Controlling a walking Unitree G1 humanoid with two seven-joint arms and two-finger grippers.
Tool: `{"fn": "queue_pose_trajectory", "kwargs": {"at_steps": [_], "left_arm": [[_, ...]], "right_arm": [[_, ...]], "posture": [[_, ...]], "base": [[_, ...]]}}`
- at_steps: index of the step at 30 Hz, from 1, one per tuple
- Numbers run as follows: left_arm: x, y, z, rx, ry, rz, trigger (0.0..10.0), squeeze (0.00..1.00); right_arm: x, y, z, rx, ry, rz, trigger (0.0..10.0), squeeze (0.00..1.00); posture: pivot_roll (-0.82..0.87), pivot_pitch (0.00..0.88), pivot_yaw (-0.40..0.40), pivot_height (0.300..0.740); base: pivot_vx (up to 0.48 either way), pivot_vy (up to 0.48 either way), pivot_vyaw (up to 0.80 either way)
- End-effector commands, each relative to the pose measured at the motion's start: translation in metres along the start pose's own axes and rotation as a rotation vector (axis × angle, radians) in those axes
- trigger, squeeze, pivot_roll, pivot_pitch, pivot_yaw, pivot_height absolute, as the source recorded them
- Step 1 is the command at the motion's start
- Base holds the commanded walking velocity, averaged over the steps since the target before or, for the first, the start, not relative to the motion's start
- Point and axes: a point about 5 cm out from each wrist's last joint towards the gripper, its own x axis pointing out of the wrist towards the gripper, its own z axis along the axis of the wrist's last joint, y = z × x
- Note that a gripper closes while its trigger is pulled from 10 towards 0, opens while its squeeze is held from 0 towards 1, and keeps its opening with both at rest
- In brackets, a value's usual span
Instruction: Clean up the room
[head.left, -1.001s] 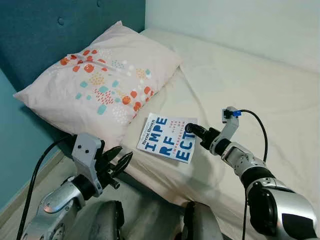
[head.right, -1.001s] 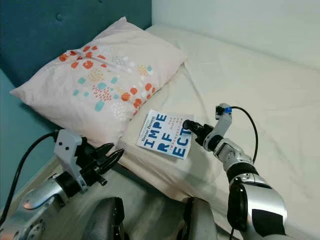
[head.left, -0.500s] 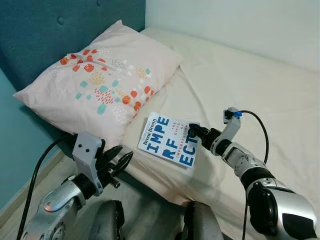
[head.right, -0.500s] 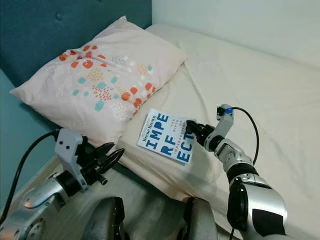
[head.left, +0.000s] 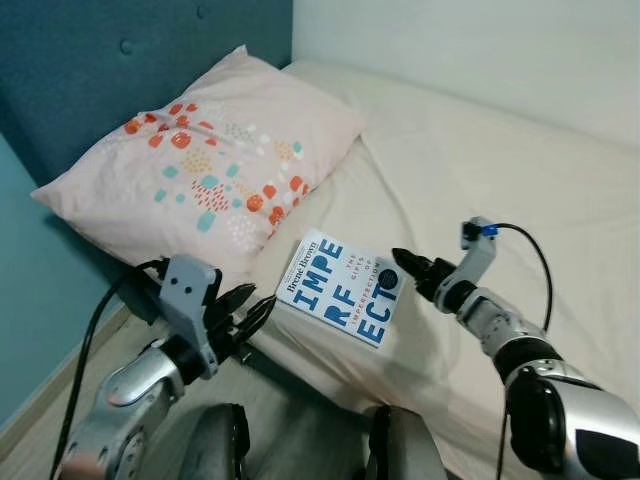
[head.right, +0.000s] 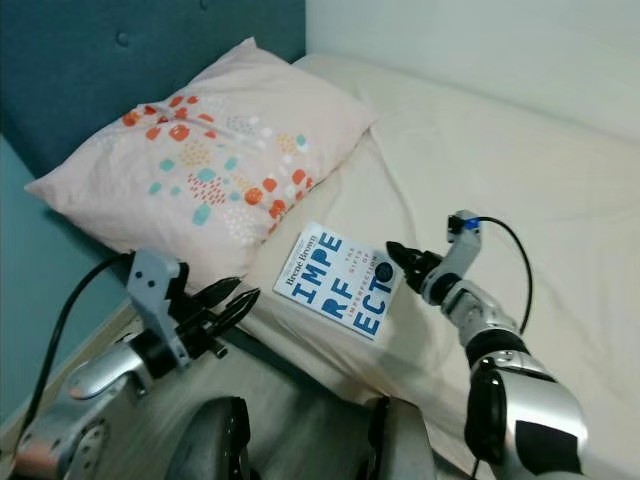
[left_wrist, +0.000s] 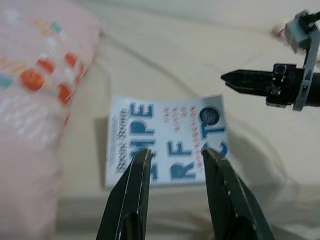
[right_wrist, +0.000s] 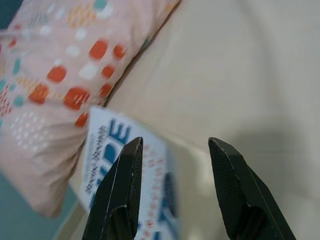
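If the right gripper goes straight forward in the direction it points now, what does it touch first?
Most likely the book: the right gripper, open, points at its near corner. Depth is unclear, so it may pass just over the cover toward the pillow.

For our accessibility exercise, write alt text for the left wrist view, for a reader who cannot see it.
A white book with big blue letters lies flat on a cream bed, framed by the open left gripper. A patterned pillow sits beside the book, and the right gripper points toward the book's far edge.

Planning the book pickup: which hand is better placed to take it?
Right. The right hand, open, is at the book edge on the bed; the left hand hovers off the bed's side.
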Motion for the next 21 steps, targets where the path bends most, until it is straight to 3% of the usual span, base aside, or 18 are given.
{"fn": "queue_pose_trajectory", "kwargs": {"at_steps": [1, 2, 5, 7, 8, 10, 12, 16, 21], "left_arm": [[0.001, -0.003, -0.007, -0.011, 0.014, -0.007, 10.0, 0.00], [0.003, -0.004, -0.011, -0.015, 0.014, -0.004, 10.0, 0.00], [0.006, -0.004, -0.015, -0.017, 0.018, 0.012, 10.0, 0.00], [0.009, 0.004, -0.029, -0.013, 0.066, 0.133, 10.0, 0.00], [0.009, 0.004, -0.029, -0.013, 0.066, 0.133, 10.0, 0.00], [0.006, 0.014, -0.040, -0.007, 0.095, 0.271, 10.0, 0.00], [0.002, 0.020, -0.047, 0.017, 0.115, 0.361, 10.0, 0.00], [-0.002, 0.023, -0.050, 0.042, 0.112, 0.408, 10.0, 0.00], [-0.003, 0.024, -0.053, 0.059, 0.118, 0.433, 10.0, 0.00]], "right_arm": [[-0.006, -0.007, -0.001, 0.008, -0.009, -0.016, 10.0, 0.00], [-0.009, -0.010, 0.002, -0.008, -0.016, -0.017, 10.0, 0.00], [-0.011, -0.011, 0.004, -0.048, -0.017, -0.008, 10.0, 0.00], [-0.005, 0.003, 0.004, -0.245, -0.037, 0.077, 10.0, 0.00], [-0.005, 0.003, 0.004, -0.245, -0.037, 0.077, 10.0, 0.00], [0.006, 0.037, -0.007, -0.347, -0.150, 0.150, 10.0, 0.00], [0.010, 0.060, -0.018, -0.346, -0.236, 0.093, 10.0, 0.00], [0.007, 0.070, -0.032, -0.299, -0.284, 0.017, 10.0, 0.00], [-0.004, 0.063, -0.053, -0.292, -0.296, -0.061, 10.0, 0.00]], "posture": [[0.14, 0.116, -0.080, 0.583], [0.12, 0.073, -0.085, 0.583], [0.11, 0.060, -0.088, 0.583], [0.08, 0.035, -0.089, 0.583], [0.08, 0.035, -0.089, 0.583], [0.08, 0.028, -0.089, 0.583], [0.08, 0.027, -0.086, 0.583], [0.08, 0.025, -0.089, 0.583], [0.08, 0.018, -0.091, 0.598]], "base": [[0.000, 0.000, 0.00], [0.000, 0.000, 0.00], [0.000, 0.000, 0.00], [0.000, 0.000, 0.00], [0.000, 0.000, 0.00], [0.000, 0.000, 0.00], [0.000, 0.000, 0.00], [0.000, 0.000, 0.00], [0.000, 0.000, 0.00]]}}
